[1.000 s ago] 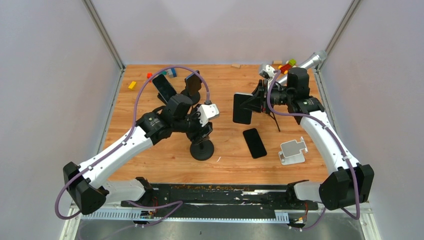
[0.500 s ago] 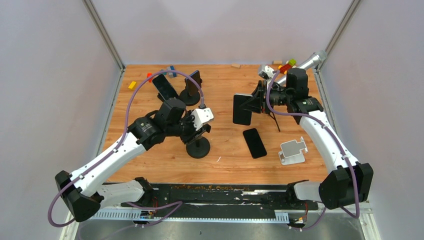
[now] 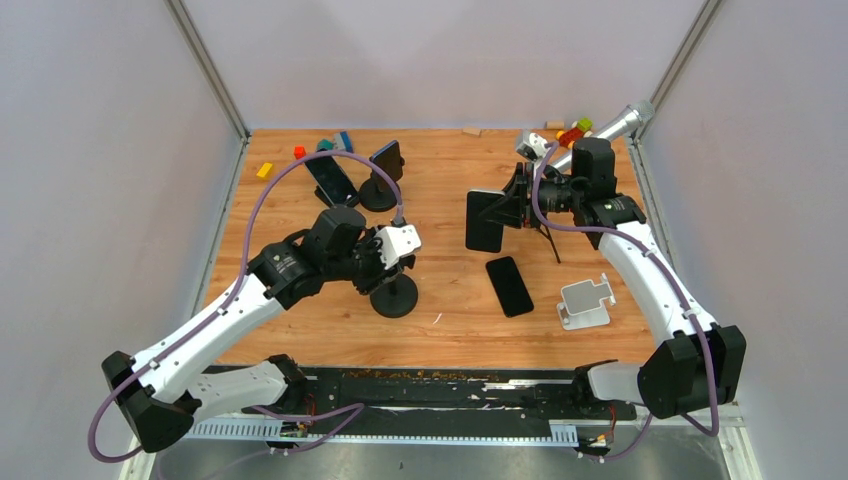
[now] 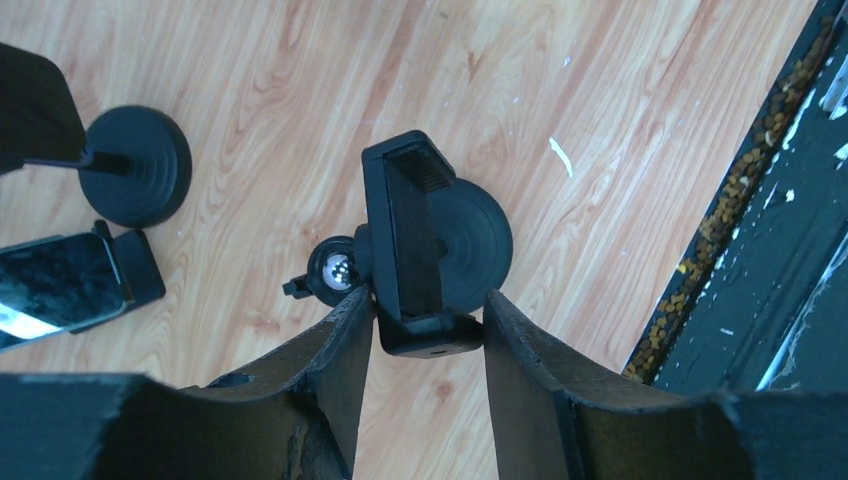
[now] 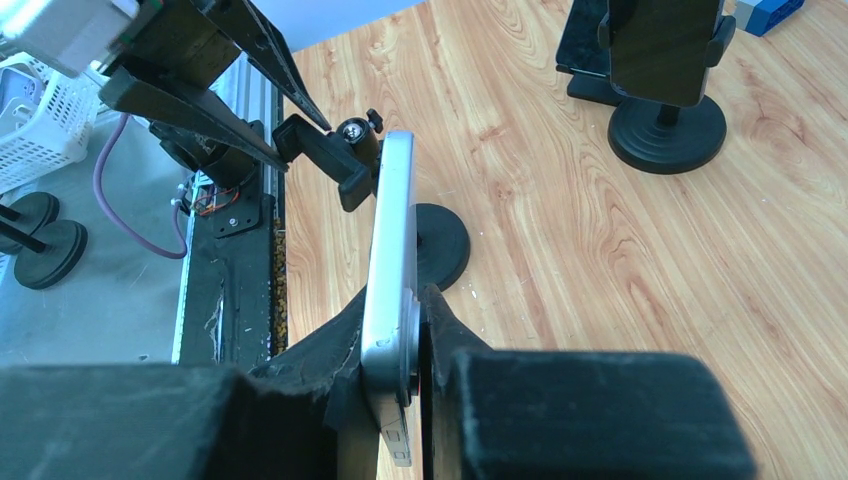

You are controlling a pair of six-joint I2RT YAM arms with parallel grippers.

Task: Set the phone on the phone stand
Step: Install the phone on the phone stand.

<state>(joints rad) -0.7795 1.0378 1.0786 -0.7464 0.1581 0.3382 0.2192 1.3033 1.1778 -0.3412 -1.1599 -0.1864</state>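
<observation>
The phone point(image 3: 485, 220), silver-edged with a dark screen, hangs upright on edge above the table's middle. My right gripper point(image 3: 515, 205) is shut on it, and the right wrist view shows both fingers pressed to the phone point(image 5: 392, 250) at the gripper point(image 5: 400, 340). The phone stand point(image 3: 394, 296) is black with a round base and a clamp-like cradle, standing left of centre. My left gripper point(image 3: 385, 262) is shut on the cradle. In the left wrist view the gripper point(image 4: 428, 322) pinches the cradle's lower end point(image 4: 430, 335) above the base point(image 4: 470, 245). The stand point(image 5: 440, 245) lies to the left of the phone.
A second black phone point(image 3: 510, 286) lies flat near the middle, with a white stand point(image 3: 585, 302) to its right. Two more stands holding phones point(image 3: 383, 170) point(image 3: 330, 178) are at the back left. Coloured blocks point(image 3: 572, 132) and a yellow block point(image 3: 264, 170) sit along the back.
My left gripper has closed onto the stand's cradle, and the arm with the stand has shifted slightly left. The right arm and its phone have stayed still.
</observation>
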